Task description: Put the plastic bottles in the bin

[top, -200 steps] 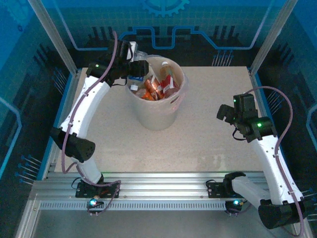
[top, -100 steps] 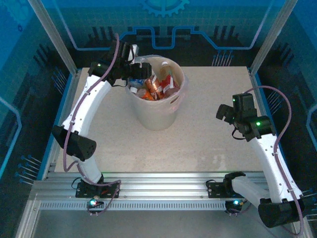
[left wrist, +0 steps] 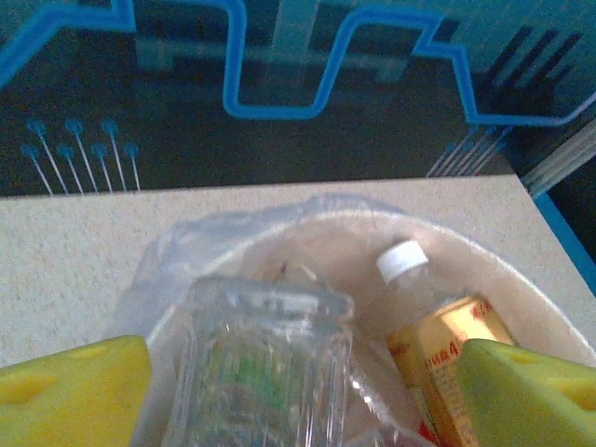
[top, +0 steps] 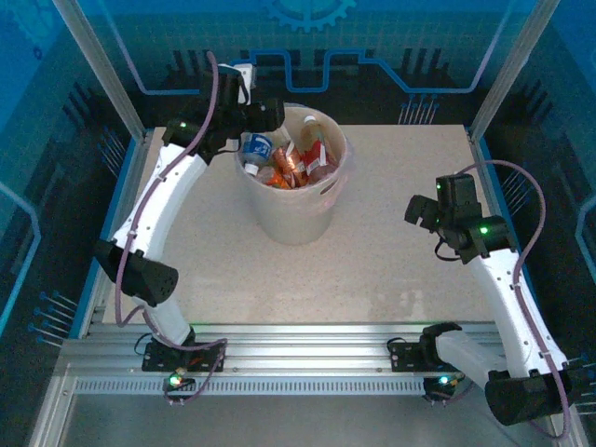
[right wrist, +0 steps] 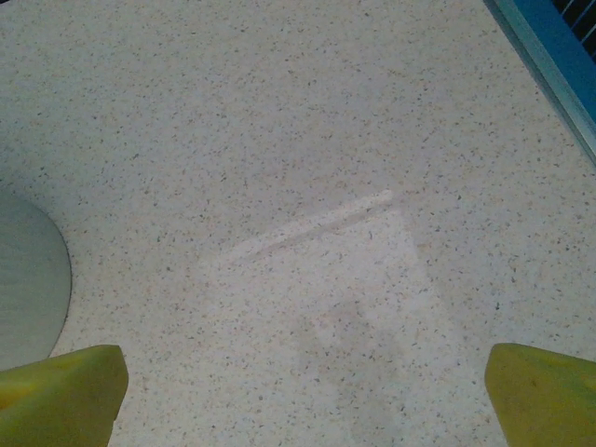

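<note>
Left tool wide above bin.
Clear bottle loose between its fingers; right tool wide over bench.

The bin is standing at the table's back-centre, its mouth crowded with piled plastic bottles and the left gripper hanging over its far-left rim. Bare tabletop is stretching in front and rightward, where the right gripper is hovering, jaws spread. Frame posts are hemming the back corners.
</note>
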Available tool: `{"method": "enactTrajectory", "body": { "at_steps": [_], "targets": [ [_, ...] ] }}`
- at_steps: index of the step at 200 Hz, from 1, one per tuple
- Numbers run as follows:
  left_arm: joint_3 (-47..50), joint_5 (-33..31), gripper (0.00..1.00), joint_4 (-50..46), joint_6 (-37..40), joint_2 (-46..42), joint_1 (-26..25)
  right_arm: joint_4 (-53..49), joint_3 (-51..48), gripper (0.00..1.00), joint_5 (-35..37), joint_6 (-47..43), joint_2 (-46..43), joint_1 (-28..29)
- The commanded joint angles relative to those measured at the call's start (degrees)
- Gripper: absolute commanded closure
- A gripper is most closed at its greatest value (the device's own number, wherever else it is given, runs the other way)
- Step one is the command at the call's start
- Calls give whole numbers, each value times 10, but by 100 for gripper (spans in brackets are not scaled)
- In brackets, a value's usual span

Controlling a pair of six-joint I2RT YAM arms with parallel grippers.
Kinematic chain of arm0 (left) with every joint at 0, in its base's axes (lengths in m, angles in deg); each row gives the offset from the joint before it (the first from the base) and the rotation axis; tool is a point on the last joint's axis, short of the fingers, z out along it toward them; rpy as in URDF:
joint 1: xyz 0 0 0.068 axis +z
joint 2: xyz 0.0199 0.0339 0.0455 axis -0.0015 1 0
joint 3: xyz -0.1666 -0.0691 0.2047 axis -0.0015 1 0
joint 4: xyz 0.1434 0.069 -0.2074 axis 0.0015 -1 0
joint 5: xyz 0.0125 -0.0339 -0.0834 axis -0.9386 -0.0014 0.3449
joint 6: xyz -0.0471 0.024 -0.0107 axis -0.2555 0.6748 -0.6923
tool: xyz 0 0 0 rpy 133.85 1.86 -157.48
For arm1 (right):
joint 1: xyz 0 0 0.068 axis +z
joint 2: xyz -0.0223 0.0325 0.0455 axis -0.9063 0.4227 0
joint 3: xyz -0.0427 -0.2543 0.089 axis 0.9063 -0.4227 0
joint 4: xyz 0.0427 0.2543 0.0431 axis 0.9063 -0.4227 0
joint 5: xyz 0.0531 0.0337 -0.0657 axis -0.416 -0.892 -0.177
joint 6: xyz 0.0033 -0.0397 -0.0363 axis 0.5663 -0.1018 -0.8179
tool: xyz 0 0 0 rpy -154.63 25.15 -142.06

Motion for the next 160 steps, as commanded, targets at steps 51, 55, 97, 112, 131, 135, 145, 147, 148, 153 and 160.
{"method": "enactTrajectory", "body": {
  "at_steps": [51,55,97,112,131,135,145,147,148,153,160],
  "targets": [
    [18,-16,42,94,17,30,14,7,-9,0,-4,-1,-5,-6],
    [21,-14,43,95,17,31,14,7,-10,0,-3,-1,-6,-6],
    [80,15,50,138,8,25,19,8,-10,0,-4,0,-5,-7],
    [97,26,52,149,3,25,22,8,-10,0,-6,1,-6,-6],
    [123,42,52,169,-3,23,25,8,-10,0,-6,2,-6,-6],
    [129,45,52,174,-4,21,26,8,-10,0,-6,1,-6,-6],
    [144,51,53,189,-9,19,27,7,-9,0,-7,2,-6,-6],
    [147,53,53,191,-10,18,27,7,-9,0,-7,2,-7,-7],
    [148,54,53,193,-10,18,27,7,-9,0,-7,2,-7,-7],
    [155,57,53,200,-13,18,28,7,-9,0,-8,2,-7,-7],
    [163,63,53,208,-15,17,29,7,-8,0,-8,3,-8,-7]
  ]
}}
